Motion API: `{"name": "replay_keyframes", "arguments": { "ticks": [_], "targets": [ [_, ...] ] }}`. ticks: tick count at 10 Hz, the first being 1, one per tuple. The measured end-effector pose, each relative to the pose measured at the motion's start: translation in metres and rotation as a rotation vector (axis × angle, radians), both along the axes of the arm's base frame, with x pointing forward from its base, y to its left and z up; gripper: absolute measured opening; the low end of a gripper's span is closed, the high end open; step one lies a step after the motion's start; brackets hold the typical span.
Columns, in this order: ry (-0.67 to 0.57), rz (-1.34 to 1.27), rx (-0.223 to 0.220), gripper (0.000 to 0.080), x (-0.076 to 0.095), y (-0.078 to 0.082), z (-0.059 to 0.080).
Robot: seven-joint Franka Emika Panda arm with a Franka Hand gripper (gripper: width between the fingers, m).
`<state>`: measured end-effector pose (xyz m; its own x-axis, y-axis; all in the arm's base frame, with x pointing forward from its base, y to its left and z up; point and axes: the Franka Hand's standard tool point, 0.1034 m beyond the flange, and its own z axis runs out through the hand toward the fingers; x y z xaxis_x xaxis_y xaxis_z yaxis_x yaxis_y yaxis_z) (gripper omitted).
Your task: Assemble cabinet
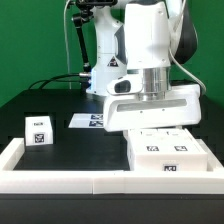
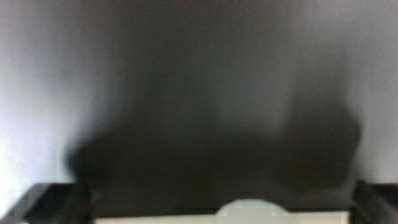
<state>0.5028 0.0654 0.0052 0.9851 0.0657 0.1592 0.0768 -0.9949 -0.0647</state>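
Note:
The cabinet (image 1: pixel 168 152) is a large white box with black-and-white tags on its top panels, at the front of the exterior view's right. My gripper (image 1: pixel 152 126) hangs straight down right behind its far edge, with the fingertips hidden by the box. The wrist view is blurred and mostly dark. In it a pale flat surface with a rounded white bump (image 2: pixel 251 211) lies between two dark fingers (image 2: pixel 55 203) that stand far apart at the frame's edges. The gripper (image 2: pixel 214 206) looks open and holds nothing.
A small white cube (image 1: pixel 39 130) with two tags stands at the exterior view's left. The marker board (image 1: pixel 88 120) lies flat behind it near the robot's base. A low white wall (image 1: pixel 60 180) borders the front of the black table.

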Motion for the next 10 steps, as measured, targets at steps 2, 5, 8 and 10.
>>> {"name": "replay_keyframes", "arguments": {
  "ticks": [2, 5, 8, 10],
  "targets": [
    [0.0, 0.011, -0.002, 0.0538, -0.001, 0.0, 0.0],
    [0.001, 0.02, -0.003, 0.0221, -0.001, 0.001, -0.001],
    [0.001, 0.051, -0.01, 0.0016, -0.003, -0.002, 0.002],
    [0.003, 0.075, -0.017, 0.0004, -0.004, -0.003, 0.015]
  ]
}}
